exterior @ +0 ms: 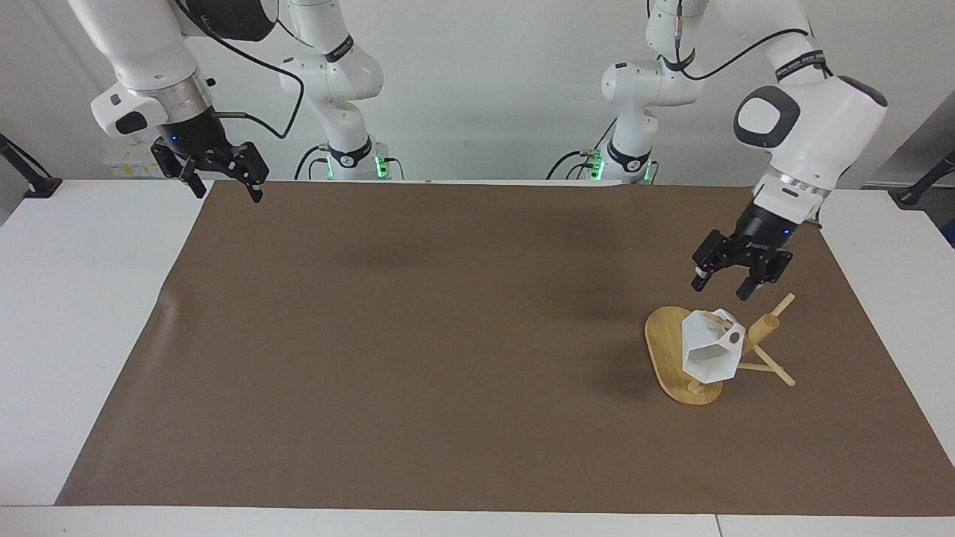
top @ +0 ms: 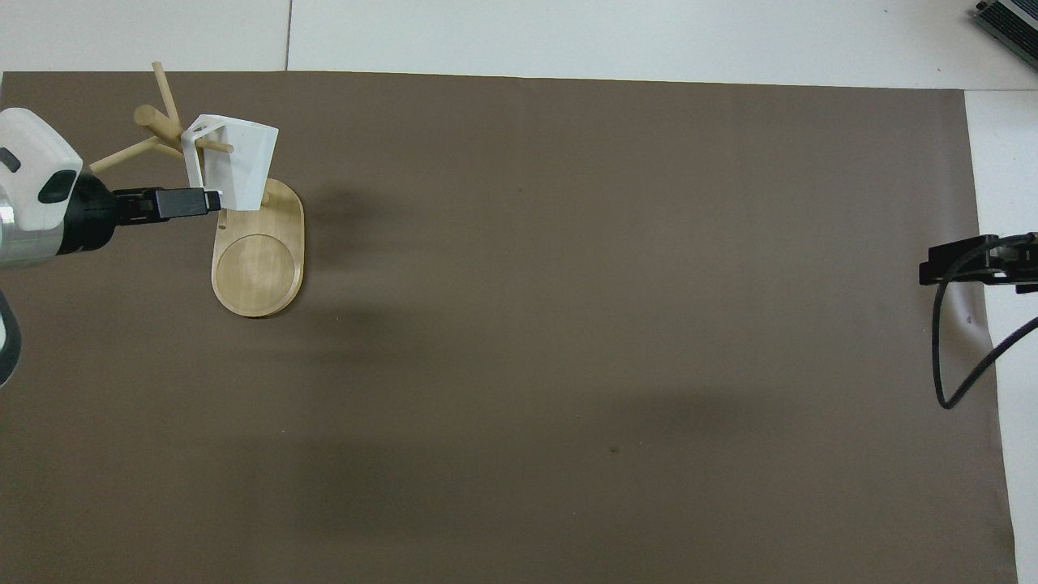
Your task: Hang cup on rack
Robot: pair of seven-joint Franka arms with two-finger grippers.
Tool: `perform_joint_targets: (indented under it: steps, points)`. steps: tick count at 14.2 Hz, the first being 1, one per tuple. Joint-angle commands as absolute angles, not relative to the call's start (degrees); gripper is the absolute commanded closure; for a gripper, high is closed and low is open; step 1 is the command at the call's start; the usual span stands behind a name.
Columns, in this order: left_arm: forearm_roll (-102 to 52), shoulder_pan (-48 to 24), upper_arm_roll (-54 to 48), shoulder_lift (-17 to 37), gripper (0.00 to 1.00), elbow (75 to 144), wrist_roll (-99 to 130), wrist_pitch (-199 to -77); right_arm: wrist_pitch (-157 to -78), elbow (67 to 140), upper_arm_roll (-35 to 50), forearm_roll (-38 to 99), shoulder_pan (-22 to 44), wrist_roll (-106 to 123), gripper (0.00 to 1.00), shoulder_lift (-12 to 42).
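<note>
The white faceted cup [exterior: 707, 350] hangs by its pierced handle on a thin peg of the bamboo rack [exterior: 666, 344], tilted with its mouth turned away from the robots. Nothing grips it. My left gripper [exterior: 721, 291] is open in the air just above the cup and the rack, clear of both. In the overhead view the cup [top: 237, 161] sits over the oval base [top: 258, 268] and the left gripper [top: 199, 202] lies just beside it. My right gripper [exterior: 227, 195] waits open over the mat's edge at the right arm's end, its tip [top: 932, 269] showing from above.
A brown mat [exterior: 448, 335] covers most of the white table [exterior: 82, 313]. The rack's post [exterior: 766, 326] and bare pegs [exterior: 776, 371] stick out toward the left arm's end. A black cable [top: 949, 357] loops under the right gripper.
</note>
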State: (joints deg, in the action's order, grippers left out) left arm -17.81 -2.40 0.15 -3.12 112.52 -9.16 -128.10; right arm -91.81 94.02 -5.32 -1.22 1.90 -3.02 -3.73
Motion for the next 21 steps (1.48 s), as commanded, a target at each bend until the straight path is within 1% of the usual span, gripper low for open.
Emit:
perform_joint_targets:
  steps: [1, 3, 6, 13, 14, 17, 21]
  points:
    - [-10.7, -1.3, 0.1, -6.1, 0.0, 109.7, -7.8, -117.9, -92.8, 95.0, -5.4, -2.0, 2.2, -4.6, 0.0, -4.7]
    - [-6.6, -0.2, -0.1, -6.1, 0.0, 103.7, -7.9, -107.5, -92.8, 95.1, -5.3, -1.8, 2.0, -4.6, 0.0, -4.3]
    - [-2.5, -0.1, -0.1, -5.5, 0.0, 96.9, -8.1, -97.7, -92.8, 95.1, -5.3, -1.0, 1.5, -4.7, 0.0, -4.2]
    - [-0.7, -0.1, -0.1, -0.2, 0.0, 84.0, -8.3, -85.8, -92.7, 95.2, -5.3, -1.0, 1.3, -4.0, 0.0, -4.2]
    - [-0.4, -0.2, -0.1, -0.2, 0.0, 83.9, -8.2, -85.6, -92.7, 95.2, -5.3, -1.0, 1.3, -4.2, 0.0, -4.2]
    - [0.5, -1.3, -0.4, -2.0, 0.0, 87.6, -8.0, -86.0, -92.5, 95.2, -5.2, -1.0, 1.9, -4.0, 0.0, -4.3]
    - [0.5, -0.3, -0.2, -2.2, 0.0, 88.1, -7.9, -85.9, -91.9, 95.3, -5.3, -1.0, 1.8, -3.9, 0.0, -4.3]
